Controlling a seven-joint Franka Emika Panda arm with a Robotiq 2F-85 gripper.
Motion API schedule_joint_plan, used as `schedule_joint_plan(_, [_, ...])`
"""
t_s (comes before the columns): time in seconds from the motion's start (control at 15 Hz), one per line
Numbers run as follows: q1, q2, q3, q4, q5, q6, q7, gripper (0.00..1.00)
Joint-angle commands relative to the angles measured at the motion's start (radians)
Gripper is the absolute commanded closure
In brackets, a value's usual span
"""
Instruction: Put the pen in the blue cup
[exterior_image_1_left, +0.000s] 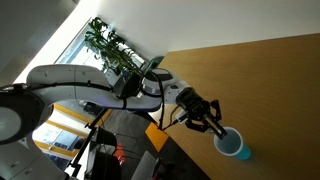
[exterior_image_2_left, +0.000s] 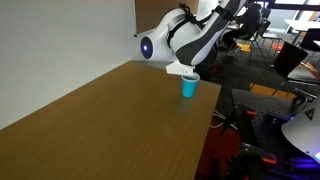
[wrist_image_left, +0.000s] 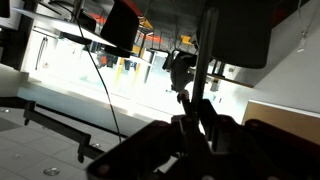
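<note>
— Where is the blue cup (exterior_image_1_left: 232, 146)?

— On the wooden table (exterior_image_1_left: 270, 80), right by the edge on the robot's side. In an exterior view the cup (exterior_image_2_left: 189, 87) stands upright near the far corner of the table (exterior_image_2_left: 90, 130), with its whitish inside facing up.

— And the gripper (exterior_image_1_left: 213, 127)?

— It hangs over that same edge, well above the cup's rim, at the end of the white arm (exterior_image_1_left: 90, 85) that reaches across from the base. In the exterior view from along the table the arm (exterior_image_2_left: 190, 35) bends over the corner and hides the fingers.

— Are the fingers clenched or released?

— Clenched. In the wrist view the gripper (wrist_image_left: 195, 125) is a dark mass at the bottom, and the fingertips look drawn near each other.

— Do you see the pen?

— Not clearly. In the wrist view a thin dark stick (wrist_image_left: 201, 70) stands up from where the fingertips meet, in front of a dark chair (wrist_image_left: 235, 30). Whether that is the pen I cannot say. No pen shows lying on the table, and none shows inside the cup.
</note>
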Motion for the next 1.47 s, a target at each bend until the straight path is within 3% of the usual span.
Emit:
schedule_joint_plan(0.0, [-0.011, 0.033, 0.027, 0.026, -0.043, 0.01, 0.027, 0.97])
schedule_joint_plan(0.73, [-0.02, 0.098, 0.051, 0.03, -0.069, 0.102, 0.028, 0.97])
schedule_joint_plan(0.8, [-0.02, 0.099, 0.051, 0.028, -0.071, 0.113, 0.026, 0.61])
schedule_joint_plan(1.0, [-0.018, 0.093, 0.048, 0.024, -0.072, 0.129, 0.026, 0.47])
schedule_joint_plan(1.4, [-0.012, 0.049, 0.049, 0.006, -0.081, 0.131, 0.032, 0.02])
